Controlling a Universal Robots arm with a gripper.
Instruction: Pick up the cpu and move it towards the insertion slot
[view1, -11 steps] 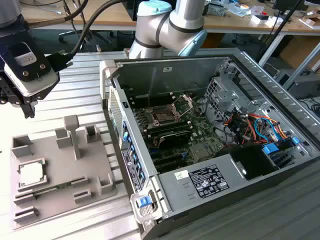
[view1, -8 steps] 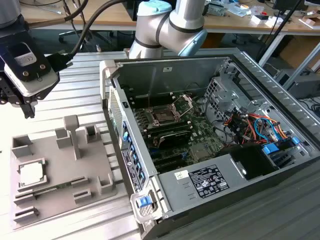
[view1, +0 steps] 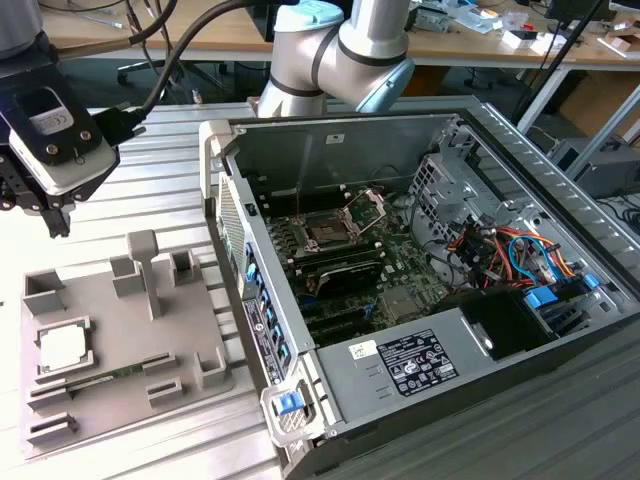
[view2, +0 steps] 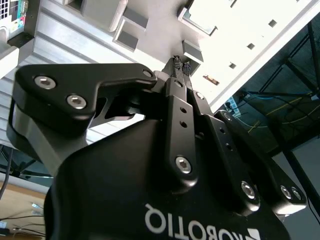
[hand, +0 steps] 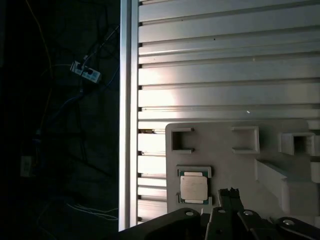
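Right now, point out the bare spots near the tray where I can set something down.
Widest free patch: the slatted table beyond the grey tray, bordered by the computer case on the exterior view's right. The tray's flat middle, between the cpu and its posts, is bare too. Crowded: inside the case around the insertion slot, with cables packed in.

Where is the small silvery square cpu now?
At the exterior view's left, the cpu lies in a pocket of the grey plastic tray, beside the open computer case.
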